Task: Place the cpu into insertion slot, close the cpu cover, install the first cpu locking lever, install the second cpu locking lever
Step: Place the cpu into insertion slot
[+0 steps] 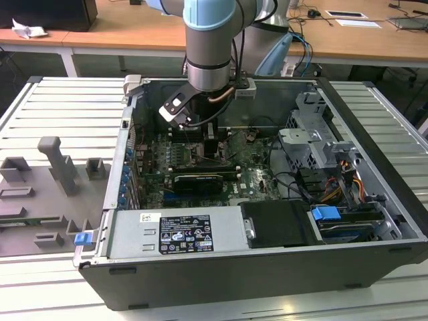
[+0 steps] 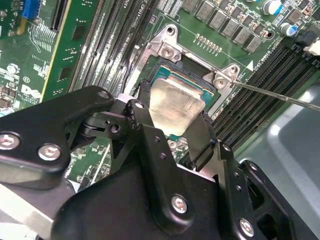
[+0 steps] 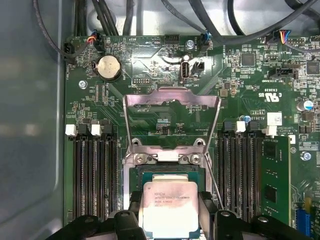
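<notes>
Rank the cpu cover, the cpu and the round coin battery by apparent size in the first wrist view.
1. cpu cover: hinged open, widest outline.
2. cpu: smaller than the cover, though it sits nearer the camera, which flatters its size.
3. coin battery: clearly smallest.

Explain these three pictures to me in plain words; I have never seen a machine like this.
The exterior view shows a robot arm reaching down into an open computer case. Both wrist views come from cameras riding on the arm, looking past its black hand at the green motherboard. The hand grips the cpu, a small silvery chip, by two opposite edges, right over the insertion slot. Whether it is seated yet I cannot tell. The cpu cover stands swung open beyond it.
</notes>
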Robot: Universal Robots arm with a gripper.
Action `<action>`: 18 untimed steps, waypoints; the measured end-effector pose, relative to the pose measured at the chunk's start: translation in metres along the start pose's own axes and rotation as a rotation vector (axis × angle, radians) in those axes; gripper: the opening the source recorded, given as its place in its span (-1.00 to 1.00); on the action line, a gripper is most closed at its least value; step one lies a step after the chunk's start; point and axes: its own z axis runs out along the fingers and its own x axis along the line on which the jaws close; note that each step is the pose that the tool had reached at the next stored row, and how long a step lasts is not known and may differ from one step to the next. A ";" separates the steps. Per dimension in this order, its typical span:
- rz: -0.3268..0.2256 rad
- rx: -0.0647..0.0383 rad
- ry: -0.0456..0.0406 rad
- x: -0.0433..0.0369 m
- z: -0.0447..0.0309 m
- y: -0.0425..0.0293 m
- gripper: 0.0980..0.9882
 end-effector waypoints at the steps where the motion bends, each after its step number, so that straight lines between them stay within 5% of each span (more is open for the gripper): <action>1: 0.000 0.000 0.0001 0.0001 0.0010 0.0000 -0.03; 18: 0.000 0.000 -0.0015 0.0016 0.0039 0.0000 0.14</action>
